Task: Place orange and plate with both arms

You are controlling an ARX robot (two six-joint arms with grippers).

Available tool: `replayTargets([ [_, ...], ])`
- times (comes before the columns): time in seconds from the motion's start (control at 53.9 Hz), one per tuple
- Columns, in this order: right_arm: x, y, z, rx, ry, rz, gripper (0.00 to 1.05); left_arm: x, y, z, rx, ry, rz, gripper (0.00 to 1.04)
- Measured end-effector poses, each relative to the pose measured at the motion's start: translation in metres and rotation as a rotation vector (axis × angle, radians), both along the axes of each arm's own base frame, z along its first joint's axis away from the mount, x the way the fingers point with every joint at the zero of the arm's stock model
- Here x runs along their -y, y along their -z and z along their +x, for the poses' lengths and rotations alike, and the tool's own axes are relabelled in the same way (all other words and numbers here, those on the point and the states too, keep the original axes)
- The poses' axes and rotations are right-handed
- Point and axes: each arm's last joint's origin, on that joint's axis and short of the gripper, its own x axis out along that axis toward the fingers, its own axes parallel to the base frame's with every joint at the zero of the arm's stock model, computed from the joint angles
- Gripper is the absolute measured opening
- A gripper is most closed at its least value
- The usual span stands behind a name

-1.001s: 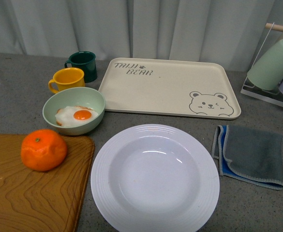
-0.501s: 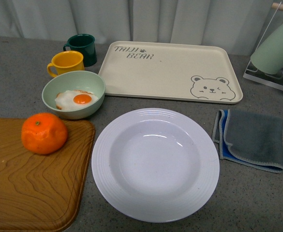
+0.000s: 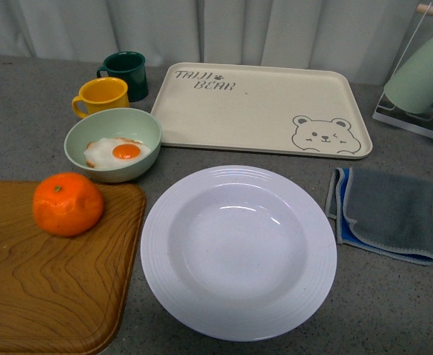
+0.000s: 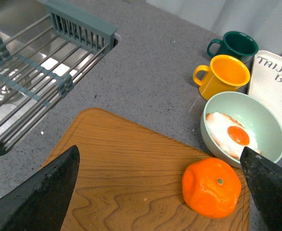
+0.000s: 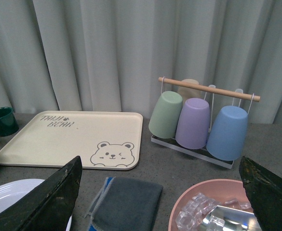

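Observation:
The orange [image 3: 67,204] rests on the far right corner of a wooden cutting board [image 3: 46,288]. Beside the board, the white ridged plate [image 3: 238,251] lies empty on the grey counter. My left gripper [image 4: 159,149] hovers open above the board, and the orange [image 4: 211,186] lies just inside one of its fingers without touching it. My right gripper [image 5: 160,159] is open too, held high over the grey cloth [image 5: 126,199], with only the plate's edge [image 5: 10,197] showing at one side. Neither gripper appears in the front view.
A pale green bowl [image 3: 112,144] with a fried egg sits behind the orange, with a yellow mug [image 3: 101,96] and a green mug [image 3: 125,70] farther back. The cream bear tray [image 3: 260,103], folded cloth [image 3: 386,214], cup rack [image 3: 423,81], pink bowl of ice [image 5: 218,207] and sink rack [image 4: 30,72] surround the area.
A second ago the front view tilted, so everything now sits higher in the picture. The orange, plate and other things have kept their places on the counter.

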Motion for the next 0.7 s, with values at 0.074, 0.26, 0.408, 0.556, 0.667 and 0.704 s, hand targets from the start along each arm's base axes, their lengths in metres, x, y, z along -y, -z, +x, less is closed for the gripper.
replayTargets([
  [0.074,0.0,0.0,0.0,0.0,0.0,0.0,0.95,0.001,0.007,0.01,-0.036,-0.012,-0.021,0.98],
  [0.26,0.0,0.0,0.0,0.0,0.0,0.0,0.95,0.002,0.026,0.032,-0.146,0.013,-0.068,0.98],
  [0.408,0.0,0.0,0.0,0.0,0.0,0.0,0.95,-0.002,0.037,0.045,-0.225,0.042,-0.104,0.98],
  [0.556,0.0,0.0,0.0,0.0,0.0,0.0,0.95,-0.003,0.043,0.058,-0.27,0.082,-0.142,0.98],
  [0.667,0.0,0.0,0.0,0.0,0.0,0.0,0.95,-0.002,0.045,0.066,-0.286,0.107,-0.159,0.98],
  [0.704,0.0,0.0,0.0,0.0,0.0,0.0,0.95,-0.002,0.046,0.07,-0.294,0.113,-0.164,0.98],
])
